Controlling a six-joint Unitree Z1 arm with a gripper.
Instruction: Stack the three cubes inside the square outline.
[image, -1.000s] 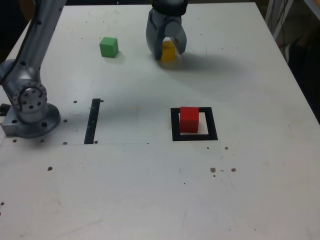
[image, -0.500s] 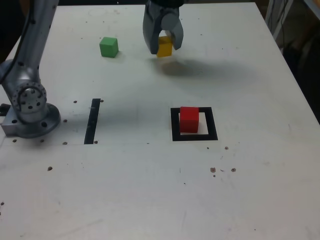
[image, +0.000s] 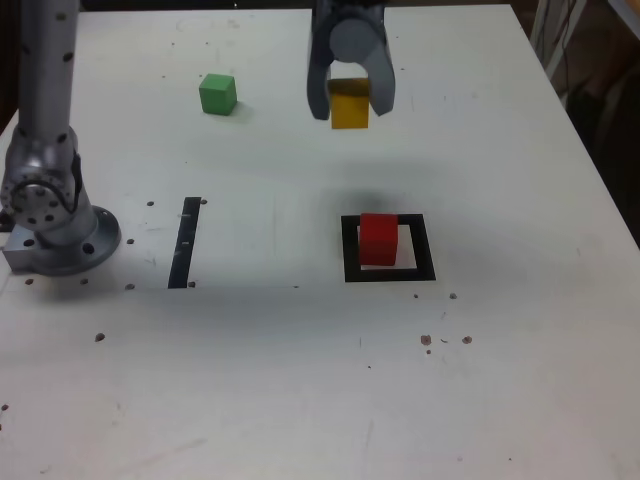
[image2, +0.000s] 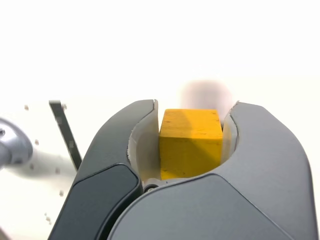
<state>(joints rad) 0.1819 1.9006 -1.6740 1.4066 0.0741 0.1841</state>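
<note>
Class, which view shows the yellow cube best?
The wrist view: the yellow cube fills its middle, large and sharp, between the gripper's fingers. The exterior view shows it small, gripped above the table.

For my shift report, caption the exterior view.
Claw holding the yellow cube aloft; red cube inside the square outline, green cube apart.

White tabletop (image: 480, 380), brown specks, dark surroundings.

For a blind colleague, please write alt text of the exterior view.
Gripper holds yellow cube above white table. Red cube sits inside black square outline; green cube lies toward the view's upper left.
</note>
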